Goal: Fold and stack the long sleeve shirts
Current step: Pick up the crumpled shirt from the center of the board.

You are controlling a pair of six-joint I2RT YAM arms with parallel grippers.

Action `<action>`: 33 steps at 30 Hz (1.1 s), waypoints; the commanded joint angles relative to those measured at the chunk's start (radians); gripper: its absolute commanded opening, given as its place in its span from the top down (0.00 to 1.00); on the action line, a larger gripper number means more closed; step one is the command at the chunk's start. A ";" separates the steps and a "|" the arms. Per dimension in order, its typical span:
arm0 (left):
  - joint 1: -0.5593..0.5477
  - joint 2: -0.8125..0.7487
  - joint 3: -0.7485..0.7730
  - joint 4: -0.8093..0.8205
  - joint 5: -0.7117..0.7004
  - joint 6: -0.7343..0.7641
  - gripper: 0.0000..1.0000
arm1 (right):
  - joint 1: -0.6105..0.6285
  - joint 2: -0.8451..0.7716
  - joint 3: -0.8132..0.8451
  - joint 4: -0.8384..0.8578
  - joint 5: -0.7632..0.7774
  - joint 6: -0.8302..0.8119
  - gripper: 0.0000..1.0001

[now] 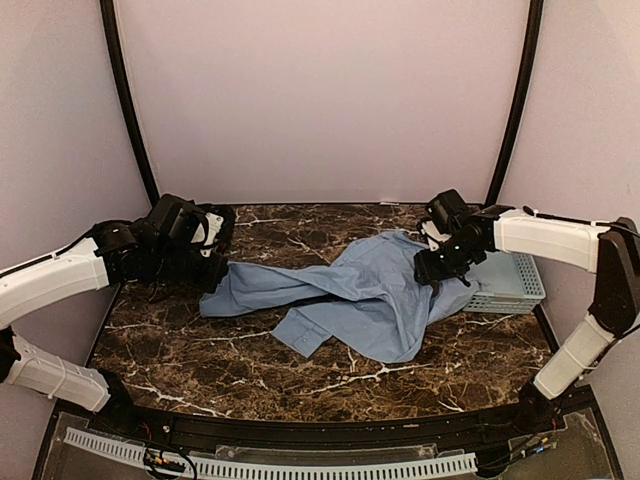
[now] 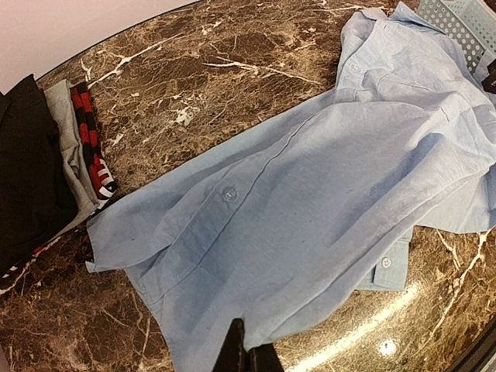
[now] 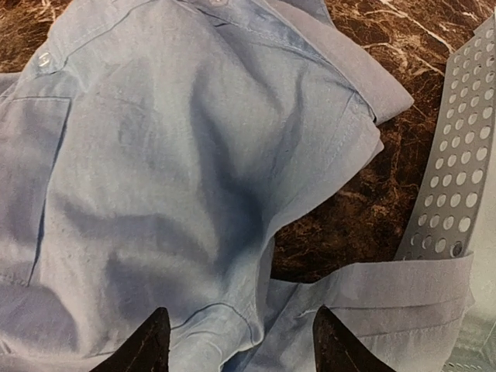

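Two shirts are here, and one lies in the middle of the brown marble table (image 1: 180, 345). Seen from above, the light blue shirt (image 1: 350, 295) is spread out and crumpled, with one sleeve going left. The left gripper (image 1: 210, 272) is at that left end of the shirt. The right gripper (image 1: 432, 272) hangs over the right side of the shirt, just beside the pale blue basket (image 1: 512, 285).

From the left wrist, the blue shirt fills most of the picture, and you can see its buttons. The left gripper's two fingers are pressed together at the bottom, with a bit of the blue shirt between them. The black shirt (image 2: 27, 178) sits on the far left of the table. A grey cloth with red and black marks (image 2: 81, 143) peeks out from under it.

From the right wrist, the two dark fingers (image 3: 147, 345) stand wide apart, right over the blue shirt. They hold nothing. A bit of the shirt reaches the holey wall of the basket.
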 commanded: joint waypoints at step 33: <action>0.271 0.070 0.335 -0.025 0.159 0.094 1.00 | -0.324 -0.281 0.243 0.168 -0.575 -0.025 1.00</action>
